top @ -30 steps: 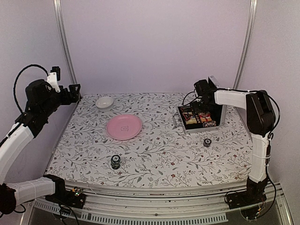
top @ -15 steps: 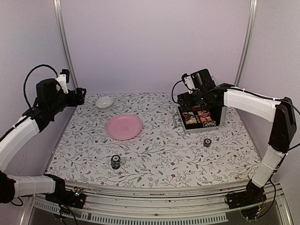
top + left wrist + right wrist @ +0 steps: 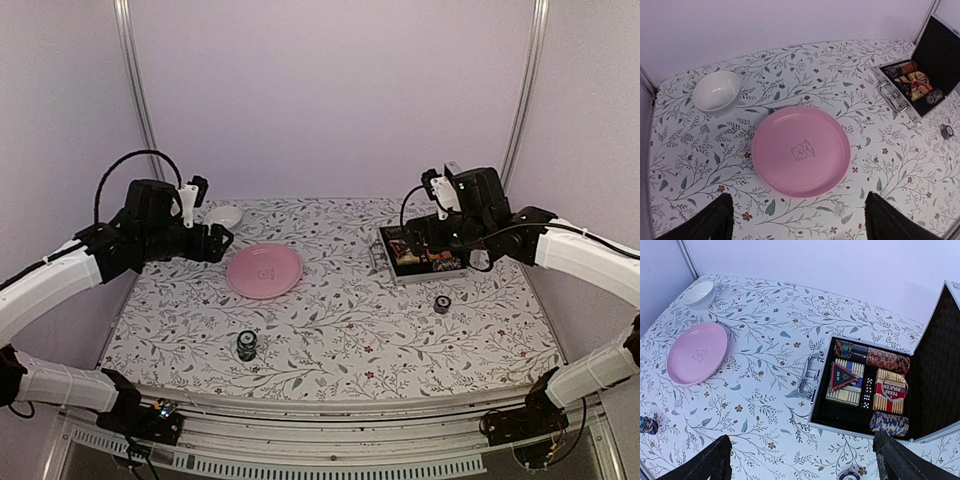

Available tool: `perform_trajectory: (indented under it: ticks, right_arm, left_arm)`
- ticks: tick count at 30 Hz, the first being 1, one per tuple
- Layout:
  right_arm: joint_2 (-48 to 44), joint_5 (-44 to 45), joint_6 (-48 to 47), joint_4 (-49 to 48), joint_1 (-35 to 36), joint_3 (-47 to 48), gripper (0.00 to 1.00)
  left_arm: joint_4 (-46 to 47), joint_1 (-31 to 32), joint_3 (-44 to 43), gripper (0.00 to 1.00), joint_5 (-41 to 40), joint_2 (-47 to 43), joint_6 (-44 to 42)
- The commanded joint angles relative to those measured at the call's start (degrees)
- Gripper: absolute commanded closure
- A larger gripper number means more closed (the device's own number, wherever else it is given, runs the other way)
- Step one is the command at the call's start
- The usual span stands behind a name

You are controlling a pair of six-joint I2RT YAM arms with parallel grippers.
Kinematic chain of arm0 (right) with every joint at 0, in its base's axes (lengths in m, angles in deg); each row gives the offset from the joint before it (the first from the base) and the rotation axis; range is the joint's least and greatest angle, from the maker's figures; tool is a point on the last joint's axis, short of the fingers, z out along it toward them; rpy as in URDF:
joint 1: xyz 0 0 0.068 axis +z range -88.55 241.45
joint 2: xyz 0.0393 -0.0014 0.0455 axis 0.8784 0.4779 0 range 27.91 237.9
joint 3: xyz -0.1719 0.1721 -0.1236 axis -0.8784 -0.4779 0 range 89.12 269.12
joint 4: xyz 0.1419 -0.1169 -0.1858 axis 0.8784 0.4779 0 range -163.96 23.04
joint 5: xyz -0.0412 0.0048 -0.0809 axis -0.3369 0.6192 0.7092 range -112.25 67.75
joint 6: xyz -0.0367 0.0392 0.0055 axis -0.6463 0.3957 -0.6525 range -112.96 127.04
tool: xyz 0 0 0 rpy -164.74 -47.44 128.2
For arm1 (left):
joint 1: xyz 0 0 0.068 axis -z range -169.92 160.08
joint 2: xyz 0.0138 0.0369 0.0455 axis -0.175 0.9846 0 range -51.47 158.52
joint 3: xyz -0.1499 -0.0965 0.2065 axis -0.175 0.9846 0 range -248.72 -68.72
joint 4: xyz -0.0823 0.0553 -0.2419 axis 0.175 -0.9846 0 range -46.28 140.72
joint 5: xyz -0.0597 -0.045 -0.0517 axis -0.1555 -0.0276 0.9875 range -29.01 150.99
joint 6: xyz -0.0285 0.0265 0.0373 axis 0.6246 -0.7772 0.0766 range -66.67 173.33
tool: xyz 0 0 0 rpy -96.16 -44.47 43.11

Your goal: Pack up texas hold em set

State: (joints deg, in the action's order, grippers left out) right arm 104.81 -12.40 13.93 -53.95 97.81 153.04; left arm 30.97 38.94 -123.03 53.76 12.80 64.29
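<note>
Open silver case [image 3: 935, 365] at the far right of the surface [image 3: 340, 310], card decks [image 3: 890, 392] and triangular marker [image 3: 842, 376] inside, loose chip stack [image 3: 441, 304] just before it, second chip stack [image 3: 246, 346] well apart near the front edge, left tool [image 3: 797, 220] and right tool [image 3: 802, 462] both wide, empty.

In the right wrist view, the red card deck [image 3: 890, 391] lying in the open case [image 3: 818, 416] carries a round emblem with two lines of white lettering; the upper line reads "TEXAS", and the lower one looks like "HOLD'EM" but is blurred. The black triangular marker [image 3: 842, 376] on the other deck bears a small white mark too small to read. The pink plate [image 3: 781, 170] has a bear-face emblem [image 3: 801, 150] at its middle, with tiny, illegible lettering under it.
</note>
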Motion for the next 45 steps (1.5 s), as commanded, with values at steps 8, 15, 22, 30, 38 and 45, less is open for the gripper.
perform_trajectory:
  ticks: [8, 15, 22, 30, 38, 45]
  right_arm:
    - [-3.93, -6.75, 10.43, -2.72, -6.29, -11.13, 0.01]
    - [-4.22, -9.07, 13.47, -4.98, -7.52, -16.4, 0.01]
    - [-4.09, -9.69, 14.71, -6.42, -7.53, -17.13, 0.01]
    - [-3.89, -10.32, 15.49, -7.12, -7.59, -18.12, 0.01]
    - [-3.74, -10.68, 16.3, -7.79, -7.61, -18.86, 0.01]
    - [-3.78, -10.7, 16.4, -7.87, -7.57, -19.03, 0.01]
  left_arm:
    - [-19.58, 13.03, 0.81, 0.1, 5.62, 2.25, 17.27]
    - [-19.64, 16.78, 4.36, 0.09, 10.21, 5.51, 20.88]
    - [-20.76, 20.57, 3.15, 0.05, 7.6, 13.44, 19.72]
    - [-20.82, 20.86, 3.33, 0.05, 4.24, 17.77, 19.05]
    - [-19.89, 20.8, 3.45, 0.21, 3.61, 19.76, 18.29]
    - [-19.54, 20.83, 3.59, 0.31, 2.81, 21.24, 17.71]
